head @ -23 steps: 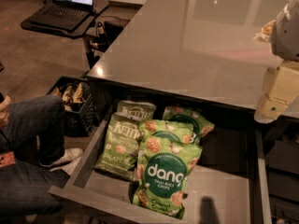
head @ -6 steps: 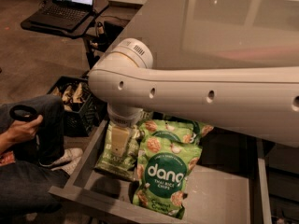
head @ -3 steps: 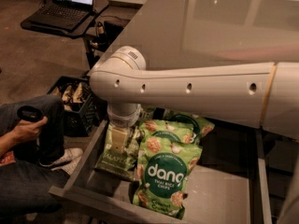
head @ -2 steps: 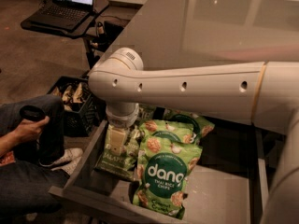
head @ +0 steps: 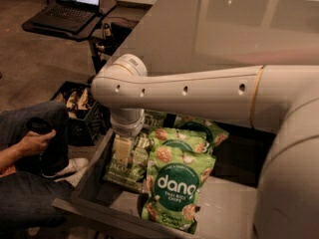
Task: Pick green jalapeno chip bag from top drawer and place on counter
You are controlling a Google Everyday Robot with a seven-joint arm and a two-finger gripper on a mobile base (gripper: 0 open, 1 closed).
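The top drawer (head: pixel 92 171) is pulled out below the grey counter (head: pixel 199 29). The olive-green jalapeno chip bag (head: pixel 130 170) lies at the drawer's left side, partly under a bright green dang bag (head: pixel 177 188). My arm reaches across from the right and bends down into the drawer. My gripper (head: pixel 122 152) points straight down onto the upper left part of the jalapeno bag and hides that part. The bag lies flat in the drawer.
A second dang bag (head: pixel 202 129) lies behind the first. A black crate (head: pixel 79 108) stands left of the drawer. A seated person's leg and hand (head: pixel 30 143) are at the left. A laptop table (head: pixel 70 14) stands far left.
Since the earliest frame my arm has swung in from the right and lowered the gripper onto the jalapeno bag. Over the last second it has hardly moved. The bags have not shifted.
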